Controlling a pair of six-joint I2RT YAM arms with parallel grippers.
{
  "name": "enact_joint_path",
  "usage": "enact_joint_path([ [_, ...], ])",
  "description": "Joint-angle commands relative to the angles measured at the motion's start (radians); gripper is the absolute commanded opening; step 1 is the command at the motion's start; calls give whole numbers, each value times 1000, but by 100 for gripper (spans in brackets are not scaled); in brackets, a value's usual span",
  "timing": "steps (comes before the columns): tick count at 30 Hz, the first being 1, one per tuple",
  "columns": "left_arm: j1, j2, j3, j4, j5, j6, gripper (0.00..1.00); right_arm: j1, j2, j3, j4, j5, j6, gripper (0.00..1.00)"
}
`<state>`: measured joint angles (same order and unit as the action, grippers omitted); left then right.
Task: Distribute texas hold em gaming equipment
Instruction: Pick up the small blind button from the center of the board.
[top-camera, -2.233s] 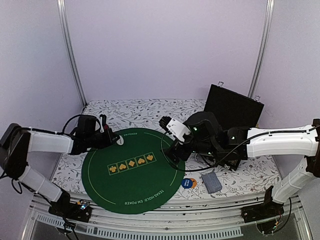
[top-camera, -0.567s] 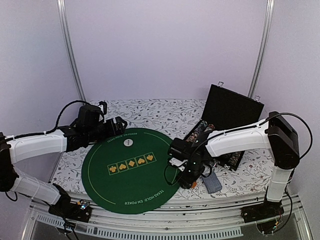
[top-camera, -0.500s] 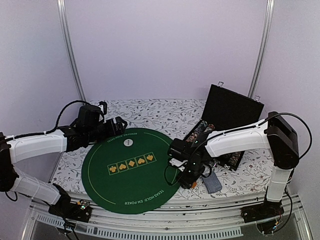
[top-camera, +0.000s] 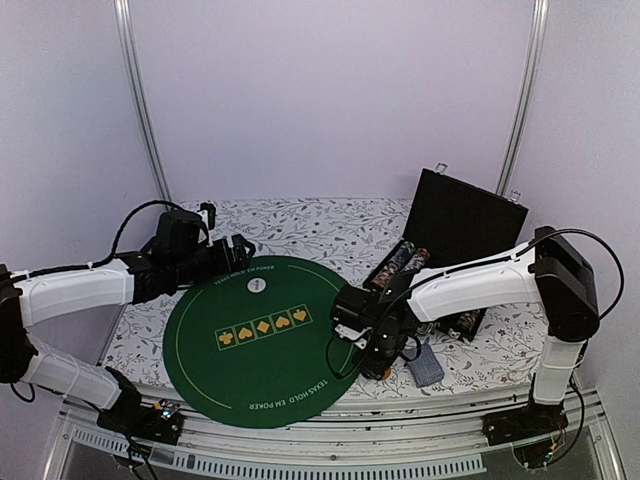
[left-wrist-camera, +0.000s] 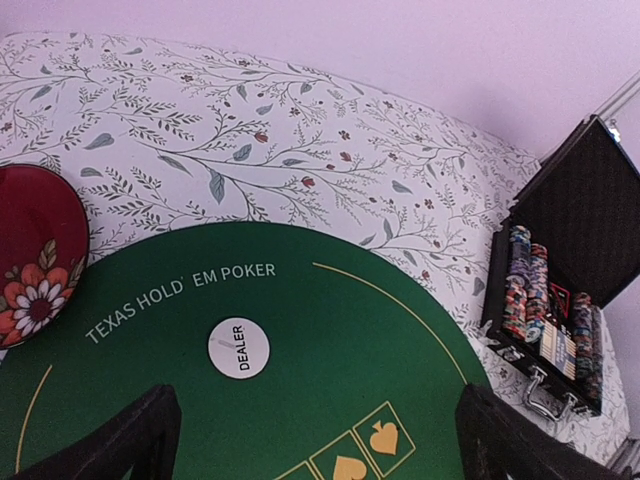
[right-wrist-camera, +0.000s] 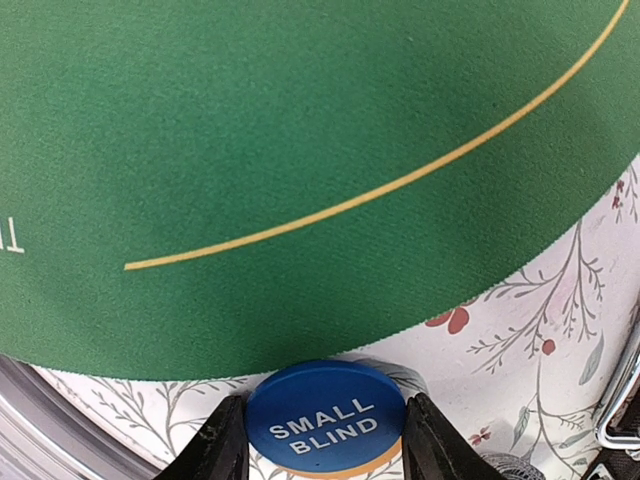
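Two buttons seem to be stacked in my right gripper (right-wrist-camera: 322, 405): a blue round "SMALL BLIND" button (right-wrist-camera: 326, 425) with an orange edge (right-wrist-camera: 330, 468) showing under it. The fingers (right-wrist-camera: 222, 445) press its left and right sides, so I read them as clamped on it. It sits just off the near-right edge of the round green felt poker mat (right-wrist-camera: 250, 150), over the white floral tablecloth (right-wrist-camera: 520, 330). Whether it is lifted I cannot tell.

I judge the step in hand to be picking up the blind button. The white round "DEALER" button (left-wrist-camera: 239, 347) is already on the felt, at its far side. Next I would raise the blue piece clear of the mat's edge, carry it to a player's place and release it flat. If the orange one comes along, it needs separating.

The right arm reaches in low from the right, wrist bent down, beside the blue-grey deck of playing cards (top-camera: 425, 363). My left gripper (top-camera: 238, 250) hovers at the mat's far-left edge, fingers spread wide and holding nothing, its camera facing the open black chip case (left-wrist-camera: 560, 300).
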<state>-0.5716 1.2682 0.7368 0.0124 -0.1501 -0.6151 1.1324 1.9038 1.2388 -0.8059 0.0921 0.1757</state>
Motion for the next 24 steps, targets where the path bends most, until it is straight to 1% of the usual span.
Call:
enact_joint_path([
  [1, -1, 6, -5, -10, 3, 20, 98, 5, 0, 8, -46, 53, 0, 44],
  [3, -2, 7, -5, -9, 1, 21, 99, 5, -15, 17, -60, 64, 3, 42],
  [14, -2, -2, -4, -12, 14, 31, 98, 0, -107, 72, -93, 77, -14, 40],
  [16, -2, -9, -4, -22, 14, 33, 98, -19, -127, 105, -80, 53, -28, 40],
  [20, -1, -33, -7, -68, 8, 34, 98, -58, -145, 176, -28, -44, -48, 38],
  [24, 0, -78, -28, -96, 5, 34, 98, -60, -67, 253, -11, -102, -55, 36],
])
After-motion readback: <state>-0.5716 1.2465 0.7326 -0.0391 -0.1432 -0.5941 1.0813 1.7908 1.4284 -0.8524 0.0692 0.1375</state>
